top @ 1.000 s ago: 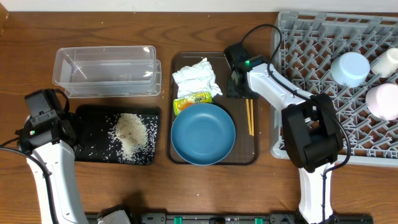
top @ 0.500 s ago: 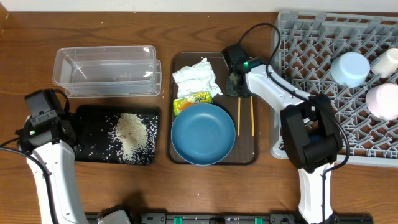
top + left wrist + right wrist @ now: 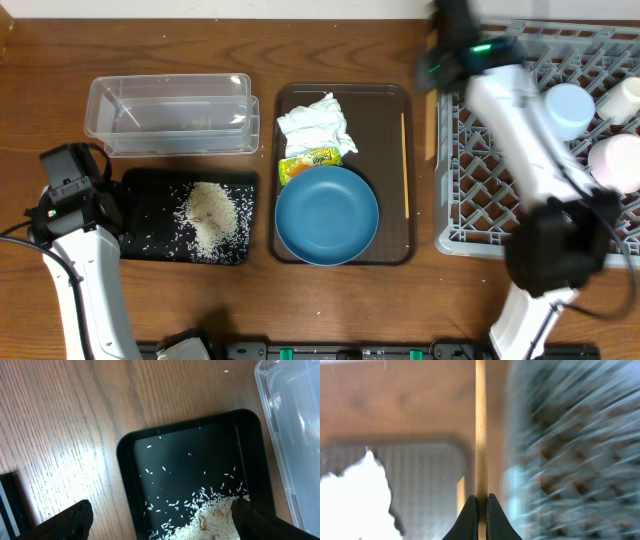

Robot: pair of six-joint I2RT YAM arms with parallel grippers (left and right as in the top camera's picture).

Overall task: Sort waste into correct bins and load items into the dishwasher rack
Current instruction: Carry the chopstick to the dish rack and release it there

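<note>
My right gripper (image 3: 480,497) is shut on one thin wooden chopstick (image 3: 480,425), held in the air between the brown tray and the grey dishwasher rack (image 3: 500,190). That arm shows blurred at the top of the overhead view. A second chopstick (image 3: 404,165) lies on the brown tray. The white tissue (image 3: 317,125), the green-and-yellow wrapper (image 3: 310,160) and the dark-blue bowl (image 3: 327,215) also sit there. My left gripper (image 3: 160,525) hangs open over the black tray (image 3: 130,460), which holds rice (image 3: 210,215). The clear tub (image 3: 170,115) holds nothing.
The rack's right side holds a light-blue bowl (image 3: 565,108), a pink bowl (image 3: 615,160) and a white cup (image 3: 622,98). The brown serving tray (image 3: 390,100) lies between the bins and the rack. Bare wooden table surrounds them.
My right gripper shut on one chopstick and lifted it off the brown tray, swinging up and right toward the rack. The other chopstick stayed on the tray. The left arm has not moved.
</note>
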